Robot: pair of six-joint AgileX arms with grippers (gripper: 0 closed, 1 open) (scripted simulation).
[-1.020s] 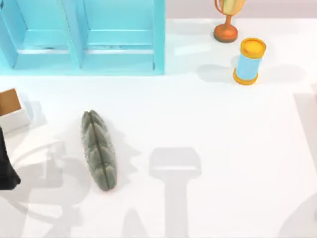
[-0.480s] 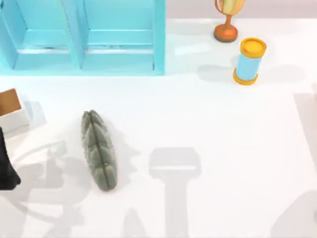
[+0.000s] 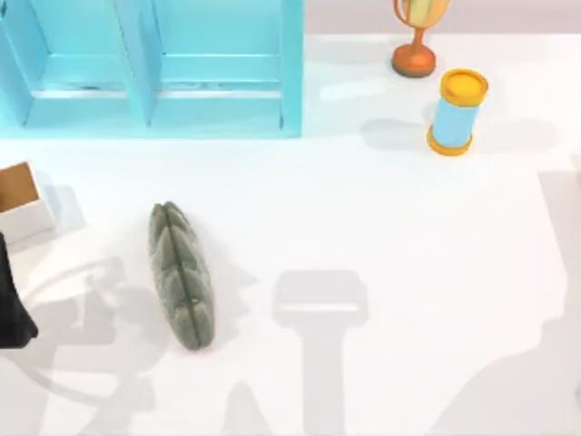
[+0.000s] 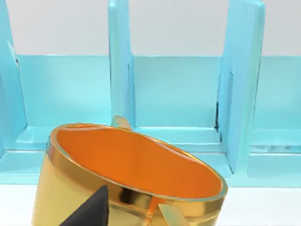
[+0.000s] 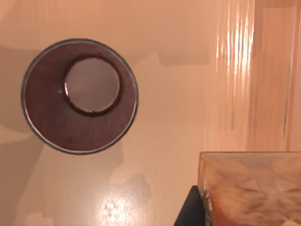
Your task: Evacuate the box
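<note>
Left gripper (image 3: 13, 313) at table's left edge below box (image 3: 20, 200), unmoved; grip state unclear. Scene unchanged; evacuation seemingly ongoing.

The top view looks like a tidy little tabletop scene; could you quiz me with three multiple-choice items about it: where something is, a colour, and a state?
1. Where is the box?
A. at the table's left edge
B. beside the trophy
C. inside the shelf

2. What colour are the ends of the blue cylinder?
A. red
B. yellow
C. green

3. How does the grey-green ridged object sit?
A. standing upright
B. hanging from a gripper
C. lying flat on the table

Answers: 1 A, it sits at the left edge, below the shelf. 2 B, both caps are yellow. 3 C, it lies lengthwise, untouched.
</note>
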